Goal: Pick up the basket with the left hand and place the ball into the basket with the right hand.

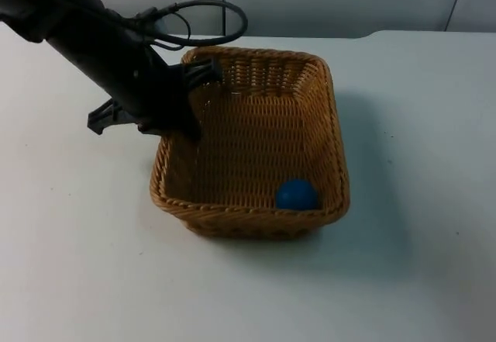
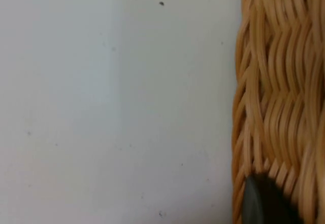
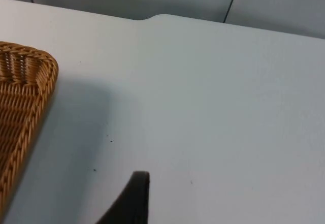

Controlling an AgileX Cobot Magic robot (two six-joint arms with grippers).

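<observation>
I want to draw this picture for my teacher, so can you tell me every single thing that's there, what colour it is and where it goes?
basket: one, golden-brown wicker, in the middle of the table, casting a shadow to its right
ball: one, blue, inside the basket in its near right corner
table: one, white, under everything
partition wall: one, grey, behind the table's far edge
left gripper: one, black, at the basket's far left rim, a fingertip against the weave
right gripper: one, black, above bare table to the right of the basket, waiting
</observation>
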